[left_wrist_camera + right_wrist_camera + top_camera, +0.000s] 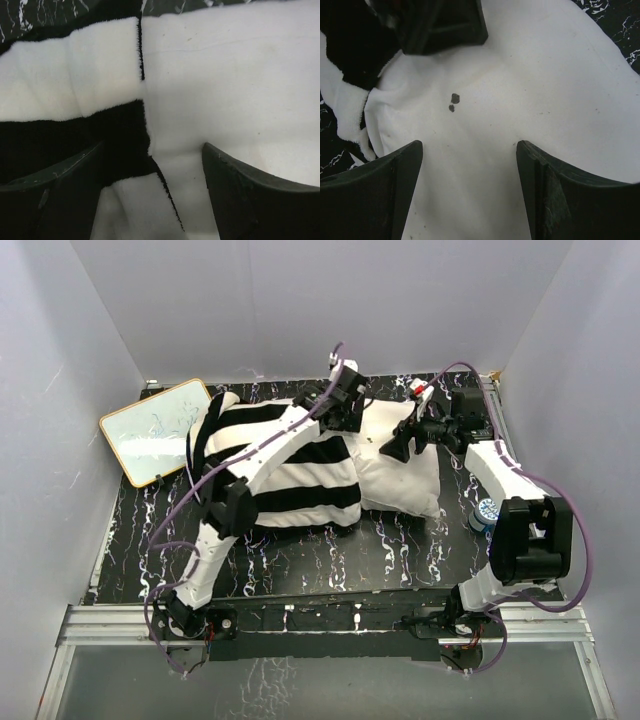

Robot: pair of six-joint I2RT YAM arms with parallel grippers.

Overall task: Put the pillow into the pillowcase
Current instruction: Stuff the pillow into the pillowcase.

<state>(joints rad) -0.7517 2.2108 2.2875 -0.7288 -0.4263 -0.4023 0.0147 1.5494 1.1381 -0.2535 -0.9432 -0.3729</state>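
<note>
Down on the desk [330,560], the striped pillowcase [290,485] lies left of centre, and the white pillow [405,485] is partly inside it, its bare end sticking out to the right. A small whiteboard [155,430] lies at the far left corner, touching the pillowcase's edge or just beside it.

The left arm [255,465] reaches right across the stripes, and the left jaws hang over the mouth of the pillowcase. From the left wrist, the jaws stand wide apart with nothing pinched. The two dark fingers [50,200] straddle the hem: black-and-white cloth under the left one, plain pillow under the right, and the frayed black edge running down the gap between them. Whether the tips touch the fabric, I can't tell.

Over to the right arm [500,470], bent in from the right side. The right jaws are spread wide too, holding nothing, poised over the pillow's exposed end. Only bare white fabric shows between the fingers [375,200], with two small dark spots [454,100] just beyond them. At the top of that view sits the dark bulk of the left jaws, close by, and a fold of the pillowcase lies off to the upper left.
</note>
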